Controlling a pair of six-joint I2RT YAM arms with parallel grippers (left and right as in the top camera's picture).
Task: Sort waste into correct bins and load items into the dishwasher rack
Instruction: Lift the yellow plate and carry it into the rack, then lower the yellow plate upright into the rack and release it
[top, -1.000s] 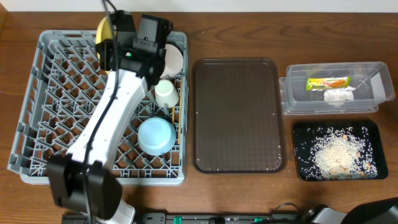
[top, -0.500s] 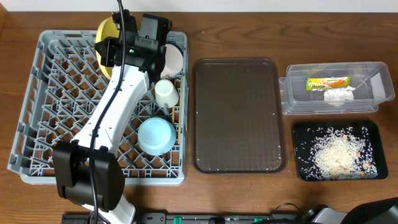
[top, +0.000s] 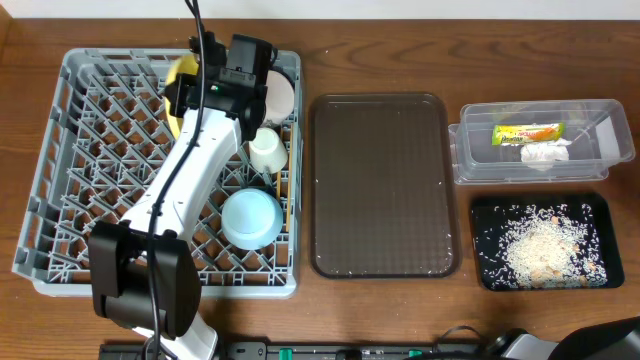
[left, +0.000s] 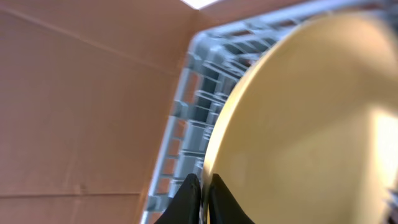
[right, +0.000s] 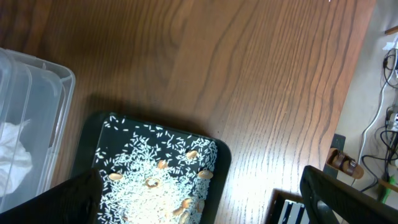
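Observation:
The yellow plate (top: 180, 75) stands on edge at the back of the grey dishwasher rack (top: 80, 180). My left gripper (top: 195, 82) is shut on its rim. In the left wrist view the two black fingertips (left: 189, 199) pinch the plate (left: 311, 112) edge above the rack wall (left: 186, 118). A light blue bowl (top: 251, 217), a pale cup (top: 267, 150), a white bowl (top: 282, 92) and chopsticks (top: 288, 195) sit in the rack. My right gripper (right: 205, 199) is open above the black tray (right: 93, 134) of rice scraps (right: 155, 174).
A dark brown serving tray (top: 380, 185) lies between the rack and the bins. The clear tub (top: 480, 165) at the back right holds the snack wrapper (top: 528, 133) and the tissue (top: 545, 153). The black tray (top: 482, 215) with rice (top: 545, 245) lies in front of it.
My left gripper has shifted a little toward the front with the plate. Less of the plate now shows past the rack's back edge. The right side is unchanged.

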